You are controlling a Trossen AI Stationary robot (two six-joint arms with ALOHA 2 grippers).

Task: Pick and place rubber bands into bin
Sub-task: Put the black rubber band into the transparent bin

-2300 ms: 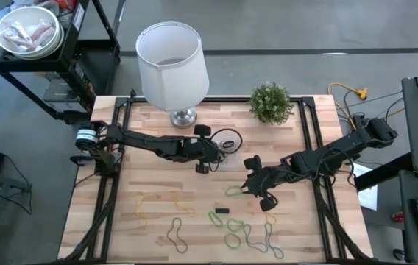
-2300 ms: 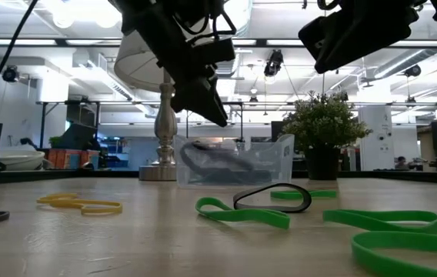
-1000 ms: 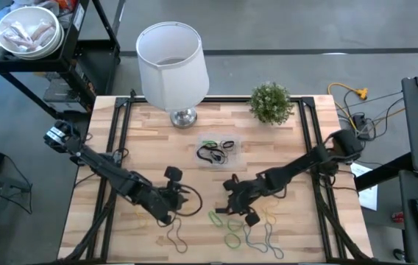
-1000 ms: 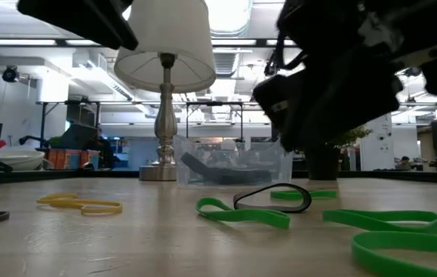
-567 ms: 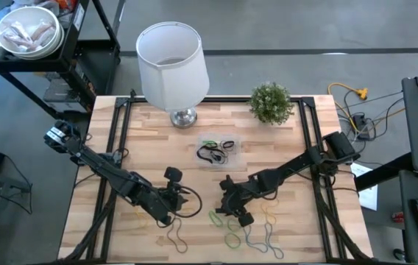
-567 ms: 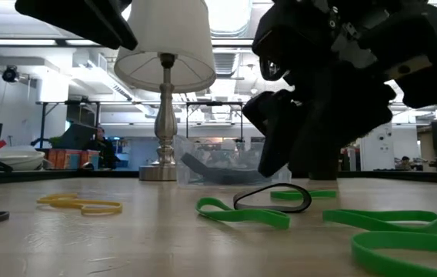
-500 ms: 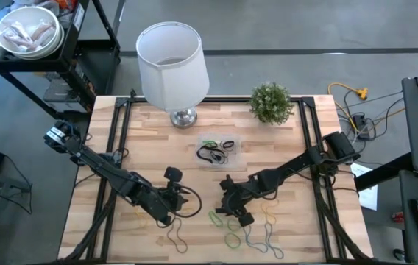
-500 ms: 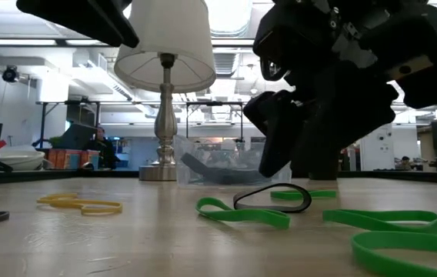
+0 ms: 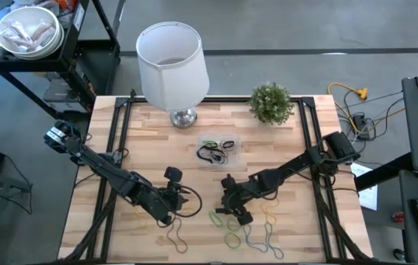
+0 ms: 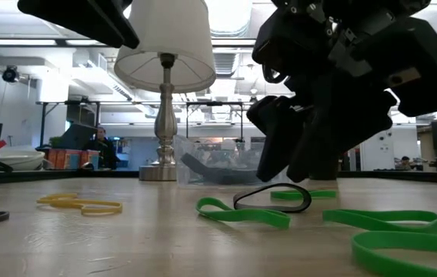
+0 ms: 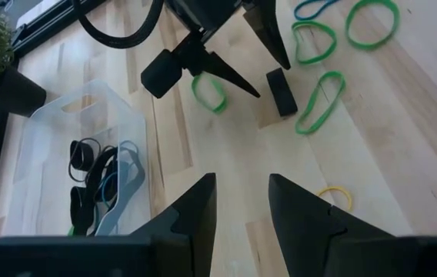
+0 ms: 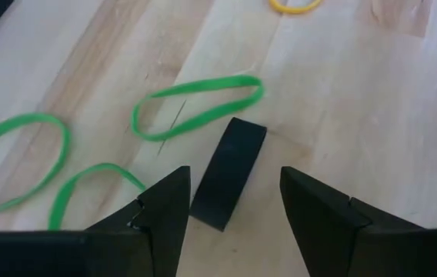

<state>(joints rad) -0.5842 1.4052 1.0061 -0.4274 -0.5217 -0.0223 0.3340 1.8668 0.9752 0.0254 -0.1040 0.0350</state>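
Note:
A flat black rubber band (image 12: pixel 228 173) lies on the wooden table, and my right gripper (image 12: pixel 232 201) hovers open over it with one finger on each side, touching nothing. Green rubber bands (image 12: pixel 195 104) lie around it, with more near the front edge (image 9: pixel 232 235). The clear bin (image 9: pixel 216 152) stands mid-table with dark and green bands inside. My left gripper (image 11: pixel 241 201) waits open and raised left of the right one (image 11: pixel 253 65), pointing toward it. In the low view the black band (image 10: pixel 272 198) lies just under the right gripper (image 10: pixel 291 171).
A white-shaded lamp (image 9: pixel 171 59) and a potted plant (image 9: pixel 271 101) stand at the table's far edge. Yellow bands (image 10: pixel 80 204) and tan bands (image 9: pixel 176 235) lie front left. A white bowl (image 9: pixel 26 31) sits on a cart beyond the table's left side.
My right gripper has sunk a good way toward the black band near the table's front, tipping more steeply, and its fingers have opened wider. The bands and the bin have stayed put.

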